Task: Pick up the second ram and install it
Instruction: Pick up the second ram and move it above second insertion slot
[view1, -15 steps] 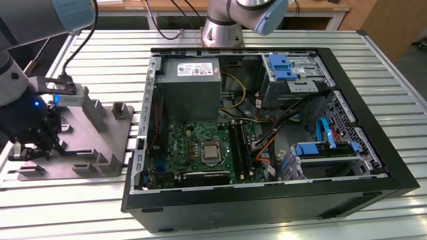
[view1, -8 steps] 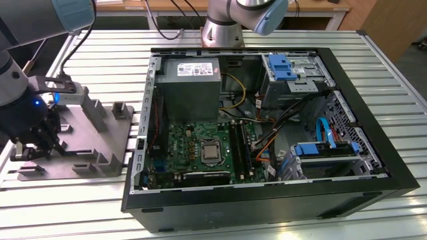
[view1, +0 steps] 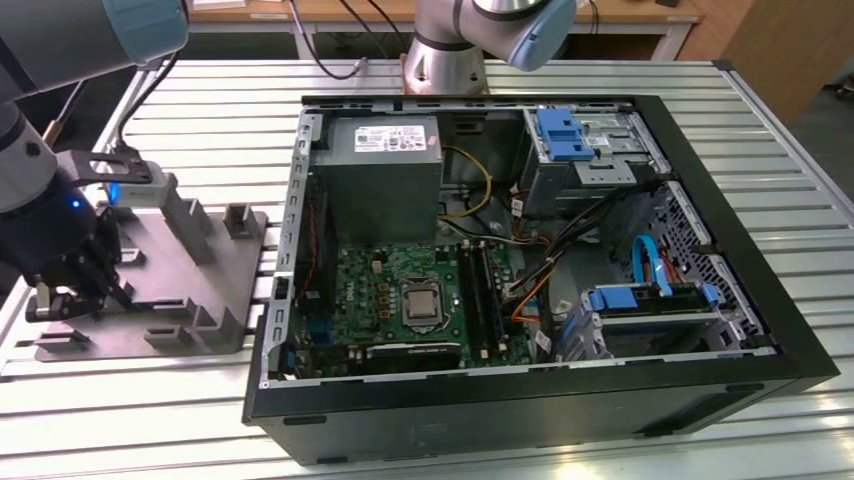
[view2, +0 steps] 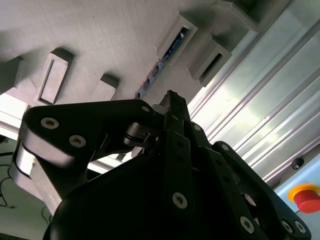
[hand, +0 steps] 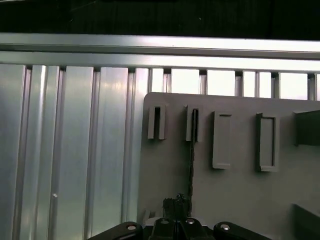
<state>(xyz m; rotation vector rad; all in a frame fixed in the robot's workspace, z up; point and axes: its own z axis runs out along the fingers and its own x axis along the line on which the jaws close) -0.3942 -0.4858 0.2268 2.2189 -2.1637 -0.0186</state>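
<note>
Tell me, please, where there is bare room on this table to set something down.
Bare table slats lie behind the grey fixture plate, toward the arm's base, and in front of it, nearer the camera. Crowded: the plate's holders under the gripper, and the computer case's inside.

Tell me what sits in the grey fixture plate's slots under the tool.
One thin dark stick, the second ram, stands on edge in the grey fixture plate. Its end nearest the tool is covered by it, and its lower edge is hidden in the slot.
</note>
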